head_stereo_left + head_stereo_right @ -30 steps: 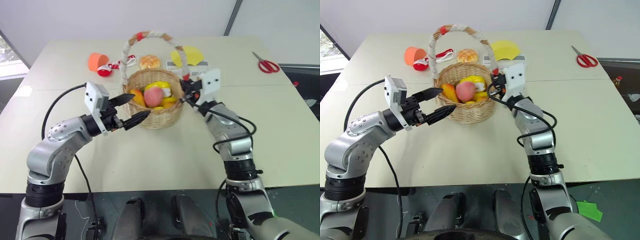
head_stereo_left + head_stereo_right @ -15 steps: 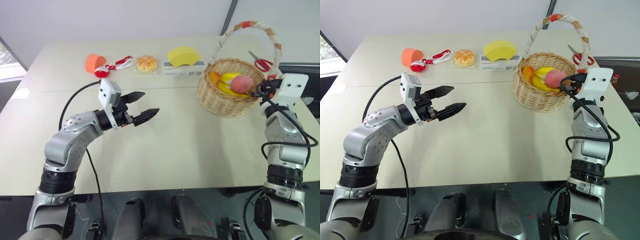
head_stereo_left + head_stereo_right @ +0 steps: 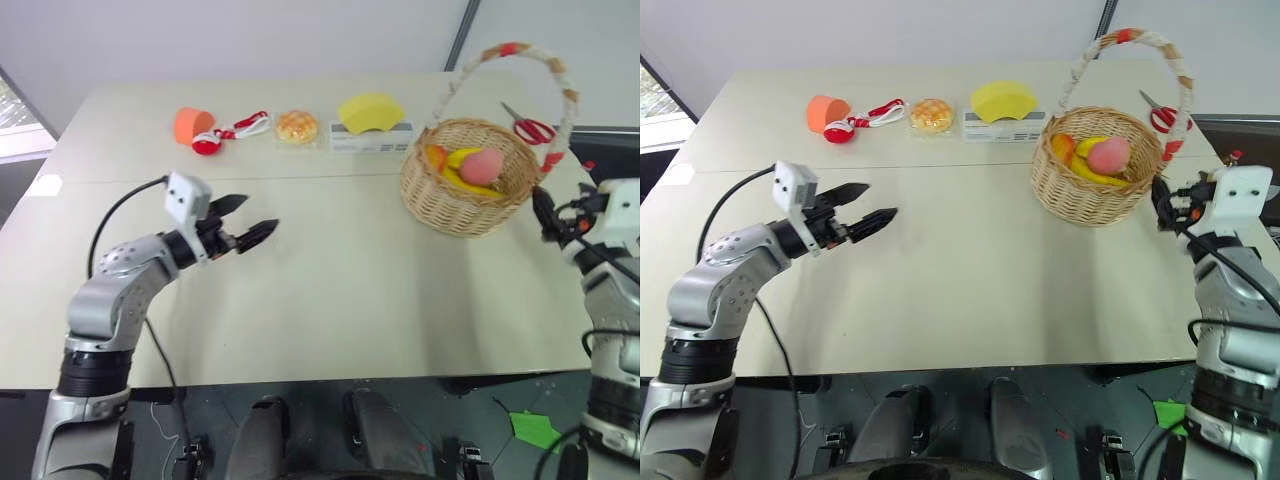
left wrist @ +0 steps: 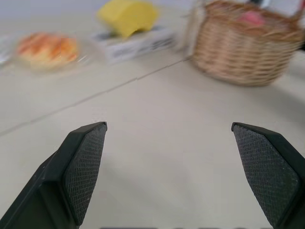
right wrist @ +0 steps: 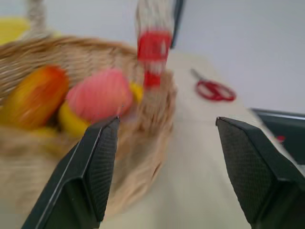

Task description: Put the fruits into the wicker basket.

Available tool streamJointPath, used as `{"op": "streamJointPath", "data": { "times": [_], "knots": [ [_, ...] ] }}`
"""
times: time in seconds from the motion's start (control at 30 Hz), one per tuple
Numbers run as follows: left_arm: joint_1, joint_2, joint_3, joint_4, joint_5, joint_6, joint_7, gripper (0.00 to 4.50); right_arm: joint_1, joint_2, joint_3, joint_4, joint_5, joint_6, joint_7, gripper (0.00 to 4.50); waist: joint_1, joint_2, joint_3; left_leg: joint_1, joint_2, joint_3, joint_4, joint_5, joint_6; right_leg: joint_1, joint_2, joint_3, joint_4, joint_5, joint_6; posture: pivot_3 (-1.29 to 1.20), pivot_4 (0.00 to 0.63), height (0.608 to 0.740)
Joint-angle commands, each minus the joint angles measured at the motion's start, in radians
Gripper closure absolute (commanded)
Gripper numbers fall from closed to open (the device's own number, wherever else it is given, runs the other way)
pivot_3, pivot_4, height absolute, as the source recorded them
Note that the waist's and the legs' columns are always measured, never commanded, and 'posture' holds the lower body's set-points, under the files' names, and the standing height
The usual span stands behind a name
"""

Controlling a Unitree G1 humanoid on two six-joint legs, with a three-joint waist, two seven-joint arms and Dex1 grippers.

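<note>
The wicker basket [image 3: 465, 198] stands on the right part of the table, its arched white-and-red handle [image 3: 520, 55] upright. Inside it lie the fruits: a pink peach [image 3: 481, 165], a red-and-yellow mango [image 3: 436, 157] and a yellow banana [image 3: 459, 158]. My right gripper [image 3: 543, 215] is open just right of the basket's rim and holds nothing. In the right wrist view the basket [image 5: 147, 138] and peach [image 5: 100, 95] lie just beyond the spread fingers. Over the bare table on the left, my left gripper [image 3: 252, 217] hangs open and empty, pointing toward the basket [image 4: 243, 52].
Along the table's far side are an orange cup [image 3: 190, 123], a red-and-white item [image 3: 225, 135], a golden bun [image 3: 297, 126] and a yellow wedge block [image 3: 370, 108] on a white box [image 3: 372, 138]. Red scissors [image 3: 530, 127] lie behind the basket. The table's right edge is close to the basket.
My right gripper carried the basket from the table's middle to the right, then opened, let go and drew back rightward. The left gripper moved left and lower, staying open.
</note>
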Motion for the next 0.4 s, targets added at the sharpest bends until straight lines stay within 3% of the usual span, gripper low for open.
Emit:
{"op": "streamJointPath", "data": {
  "times": [0.03,0.23,0.4],
  "knots": [
    [0.046,-0.003,0.076,0.042,0.021,-0.054,0.033,0.00,0.043,-0.033,0.146,-0.140,0.026,-0.035,0.163,1.14,-0.003,0.000,0.000,0.002,0.000,0.000,0.000,0.000,0.000,0.001,0.000,0.000,0.000,0.000,0.000,0.00,0.150,0.740],
    [0.119,-0.014,0.096,0.036,0.041,-0.097,0.048,0.00,0.017,0.008,0.322,-0.151,0.035,-0.029,0.248,1.14,0.008,0.000,0.000,0.006,0.001,-0.001,-0.001,0.000,0.000,0.007,0.000,0.000,-0.001,0.000,0.000,0.00,0.150,0.740],
    [0.151,-0.018,0.108,0.010,0.035,-0.111,0.051,0.00,-0.017,0.028,0.371,-0.117,0.024,-0.042,0.260,1.14,0.016,-0.001,0.000,0.005,0.000,-0.002,-0.001,0.000,0.000,0.007,-0.002,0.000,-0.002,0.000,0.000,0.00,0.150,0.740]
  ]
}}
